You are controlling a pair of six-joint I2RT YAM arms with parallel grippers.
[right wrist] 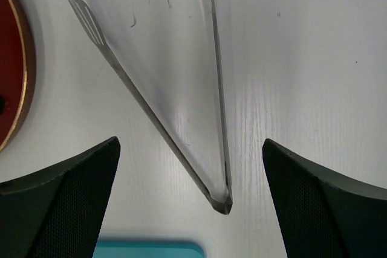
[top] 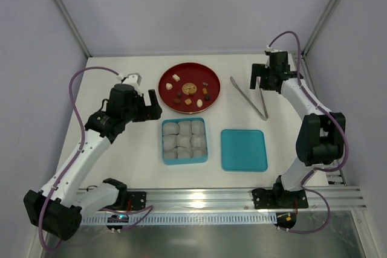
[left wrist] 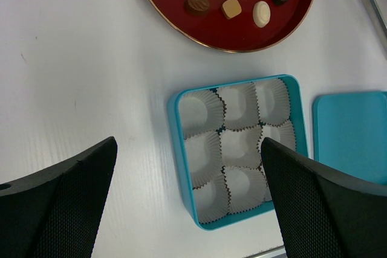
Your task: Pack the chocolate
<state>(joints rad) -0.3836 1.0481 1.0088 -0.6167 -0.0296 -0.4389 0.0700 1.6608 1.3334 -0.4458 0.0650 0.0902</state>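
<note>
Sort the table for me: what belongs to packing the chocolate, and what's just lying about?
For the job: chocolates on the red plate; teal box lined with paper cups; probably the tongs, as the tool.
Lying by for now: teal lid, beside the box.

left gripper [top: 156,104] spread wide, right gripper [top: 256,78] spread wide, both empty
</note>
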